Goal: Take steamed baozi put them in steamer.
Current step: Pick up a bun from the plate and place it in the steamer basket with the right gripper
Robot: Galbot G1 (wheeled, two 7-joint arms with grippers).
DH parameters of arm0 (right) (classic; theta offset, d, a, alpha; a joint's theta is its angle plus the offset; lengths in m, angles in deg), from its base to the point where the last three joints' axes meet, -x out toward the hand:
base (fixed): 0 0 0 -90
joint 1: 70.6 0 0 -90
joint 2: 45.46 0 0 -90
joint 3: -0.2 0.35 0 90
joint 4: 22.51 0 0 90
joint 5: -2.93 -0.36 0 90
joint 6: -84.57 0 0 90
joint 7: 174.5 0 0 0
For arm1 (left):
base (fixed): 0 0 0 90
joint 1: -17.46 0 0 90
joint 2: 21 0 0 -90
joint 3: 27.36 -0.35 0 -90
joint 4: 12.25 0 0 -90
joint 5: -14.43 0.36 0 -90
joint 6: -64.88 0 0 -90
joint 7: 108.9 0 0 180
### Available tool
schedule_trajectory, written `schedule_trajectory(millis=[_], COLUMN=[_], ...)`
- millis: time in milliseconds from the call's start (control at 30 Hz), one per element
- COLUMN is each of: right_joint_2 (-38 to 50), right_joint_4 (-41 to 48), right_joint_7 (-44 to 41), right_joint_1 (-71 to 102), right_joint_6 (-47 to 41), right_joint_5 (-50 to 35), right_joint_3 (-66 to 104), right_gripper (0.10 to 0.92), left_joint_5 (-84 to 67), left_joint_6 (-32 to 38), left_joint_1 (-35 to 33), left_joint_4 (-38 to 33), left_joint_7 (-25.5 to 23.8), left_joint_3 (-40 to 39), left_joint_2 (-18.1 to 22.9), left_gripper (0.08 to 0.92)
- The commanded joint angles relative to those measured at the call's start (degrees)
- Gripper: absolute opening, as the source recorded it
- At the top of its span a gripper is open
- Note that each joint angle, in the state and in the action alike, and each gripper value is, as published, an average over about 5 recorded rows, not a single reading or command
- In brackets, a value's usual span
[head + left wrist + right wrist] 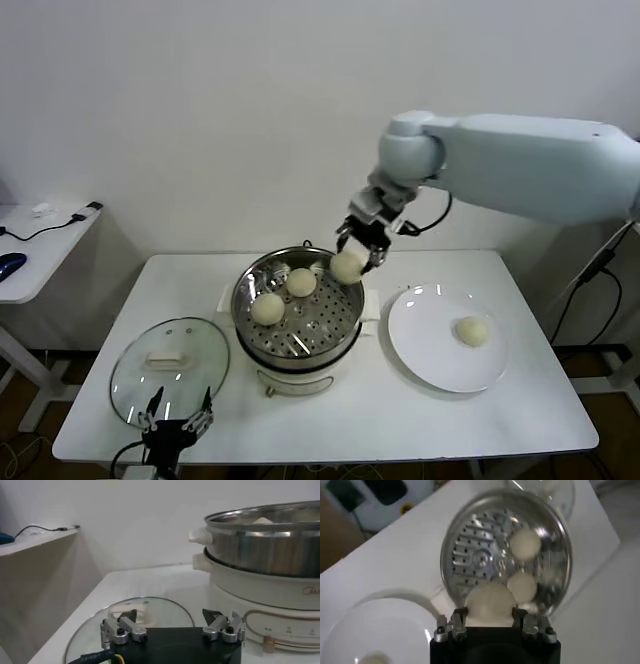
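Observation:
The steel steamer [297, 345] stands mid-table on its white base. Two baozi lie on its perforated tray: one [267, 308] and another [301, 282]; the right wrist view shows them too [525, 543], [522, 586]. My right gripper [350, 262] is shut on a third baozi [347, 266] and holds it above the steamer's right rim; that baozi sits between the fingers in the right wrist view [489, 601]. A fourth baozi [471, 331] rests on the white plate [425, 345]. My left gripper [177, 420] is open and empty at the table's front left edge, by the glass lid.
A round glass lid [170, 369] lies flat at the front left, just before my left gripper [171, 629]. The steamer's side [270, 545] rises close beside it. A side table [40, 240] with a cable stands at the far left.

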Motion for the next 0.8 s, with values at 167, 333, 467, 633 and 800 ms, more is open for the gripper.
schedule_trajectory(millis=[167,333,467,633,800], right_joint_2=[-12.0,-14.0,-15.2,-16.5,-17.1], right_joint_4=[1.8,6.1,8.7,11.8,13.5], right_joint_7=[-0.6,0.5,1.9,3.4,4.6], right_joint_1=[9.6,13.9,16.4,19.2,20.0], right_joint_6=[16.5,17.2,17.3,17.4,17.9], right_joint_5=[12.2,14.2,16.4,19.0,19.6], right_joint_3=[0.7,1.1,1.6,2.3,2.7], right_gripper=[0.619,0.619,0.619,0.619,0.628], left_joint_5=[0.0,0.0,0.0,0.0,0.0], left_joint_6=[0.2,0.4,0.5,0.6,0.5], left_joint_1=[-0.4,-0.7,-0.7,-0.6,-0.5], left_joint_4=[0.0,0.1,0.3,0.4,0.4], left_joint_7=[0.1,0.1,0.1,0.1,0.1], left_joint_3=[0.1,0.3,0.4,0.2,0.1], left_joint_2=[0.4,0.5,0.4,0.4,0.4], left_gripper=[0.823,0.823,0.823,0.823,0.823])
